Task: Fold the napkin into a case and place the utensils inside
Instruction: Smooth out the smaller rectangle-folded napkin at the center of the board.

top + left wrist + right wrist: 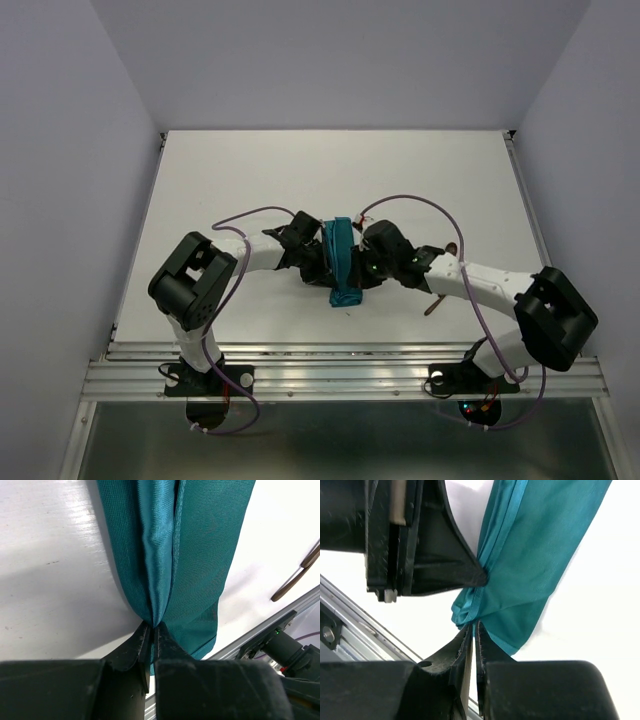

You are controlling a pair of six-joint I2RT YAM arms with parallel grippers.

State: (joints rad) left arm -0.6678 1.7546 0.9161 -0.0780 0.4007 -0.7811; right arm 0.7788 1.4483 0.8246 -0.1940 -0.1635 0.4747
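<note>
Step in hand: folding, case not yet formed.

Near edge: both bases, arms bent inward, wrists meeting mid-table.

Left gripper (152, 630): jaws pinched almost shut on a gathered edge of the napkin (340, 262). Right gripper (472, 630): shut but empty, above the napkin.

The napkin lies as a narrow bunched strip between them. The utensils (436, 303) lie on the table (250, 170) beside the right forearm, not held.

Next move, by my judgement: lay the pinched layers flat and aligned, so that a pocket opens.

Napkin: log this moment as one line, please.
napkin: bunched into narrow strip | left gripper: shut on napkin | right gripper: shut but empty, above napkin | utensils: lying apart from napkin
</note>
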